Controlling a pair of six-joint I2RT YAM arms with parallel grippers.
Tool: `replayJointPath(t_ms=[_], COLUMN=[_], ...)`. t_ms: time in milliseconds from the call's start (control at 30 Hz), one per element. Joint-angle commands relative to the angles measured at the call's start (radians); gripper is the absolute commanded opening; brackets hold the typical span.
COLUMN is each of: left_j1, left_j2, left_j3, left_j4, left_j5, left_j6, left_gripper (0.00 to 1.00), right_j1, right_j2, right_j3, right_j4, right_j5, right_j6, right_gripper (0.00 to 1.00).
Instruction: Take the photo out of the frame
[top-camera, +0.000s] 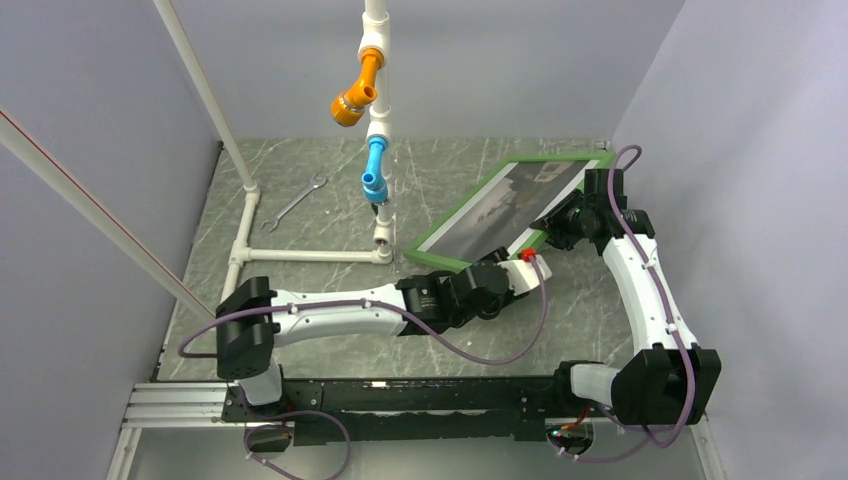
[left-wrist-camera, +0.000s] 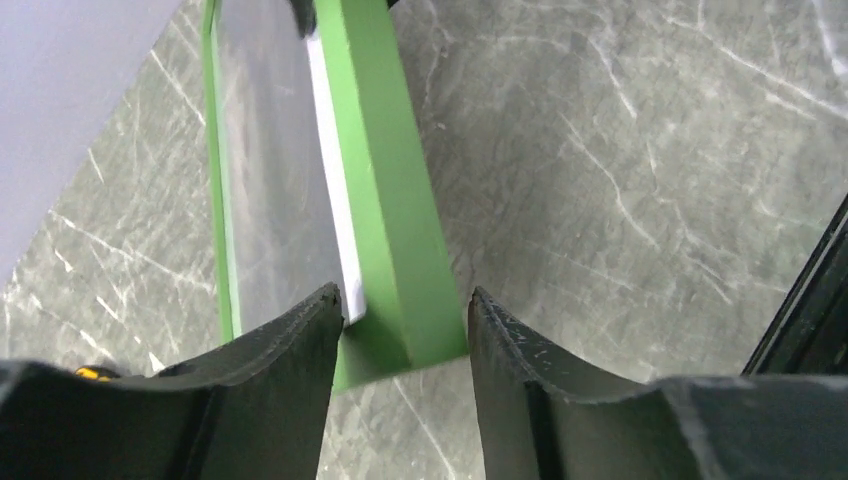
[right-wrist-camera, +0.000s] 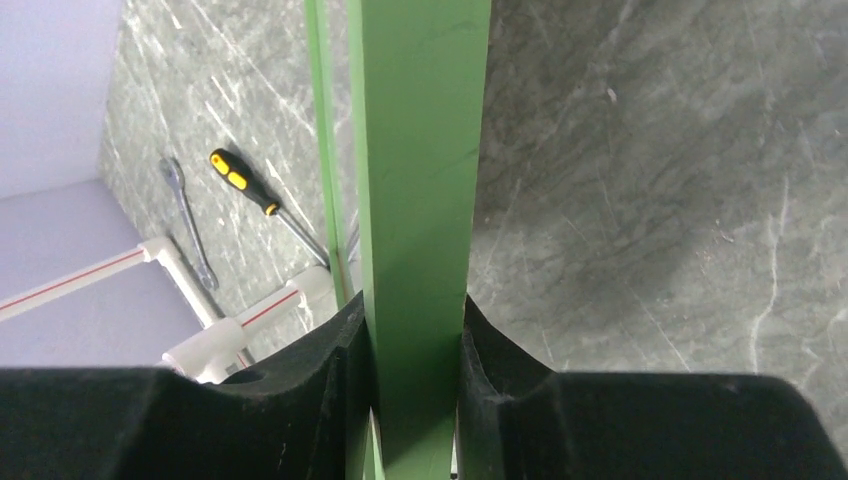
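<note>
Two end effectors share the frame (right-wrist-camera: 420, 150), which stands tilted up off the worktop (right-wrist-camera: 650, 200), its right-hand side raised and its left side low, with the glazed face turned toward the left wall. The right end effector (right-wrist-camera: 415, 310) is clenched on the green moulding at the raised right-hand side. Its wrist view shows both fingers pressed flat against opposite faces of the bar, and this grasp looks to be what props the frame at its slant. The left end effector (left-wrist-camera: 400, 310) straddles the moulding at the raised near right corner. The green bar fills nearly all the space between its fingers, but I cannot tell from the frames whether they pinch it or merely bracket it. Either way, its place there probably keeps the raised corner from swinging while the other arm bears the lift. The photo (top-camera: 510, 205) sits inside the frame, its dark grey scene and white border showing behind the glazing in the overhead view, so nothing has come out yet. Raising the frame this way seems meant to expose its back, which faces away from every camera and cannot be seen here. A wrench (top-camera: 299, 202) and a yellow-handled screwdriver (right-wrist-camera: 245, 185) lie well apart to the left, untouched.
</note>
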Motion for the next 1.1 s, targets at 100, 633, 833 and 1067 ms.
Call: replayJointPath(t_ms=[100,633,833,1067], left_j1=[-0.01,-0.012,-0.01,0.002], left_j2=[-0.162,-0.281,-0.245,-0.152], left_j3=[-0.132,-0.425,-0.452,-0.461], left_j4=[0.115,0.303,0.408,0.619], left_j5=[0.013,0.0,-0.069,-0.055], left_j6=[-0.092,0.06,0.131,0.245], left_gripper=[0.7,0.99,0.99,0.99], right_j1=[0.001,0.001,0.001,0.001], right_j2=[-0.019,-0.043,-0.06,-0.081], right_j3=[0.07,0.146,0.143,0.152], right_j4=[-0.073,-0.144,-0.137,-0.154], right_j5=[0.078,0.054,0.024,0.024], right_j6=[0.012,0.025,0.032,0.033], right_gripper=[0.0,0.0,0.0,0.0])
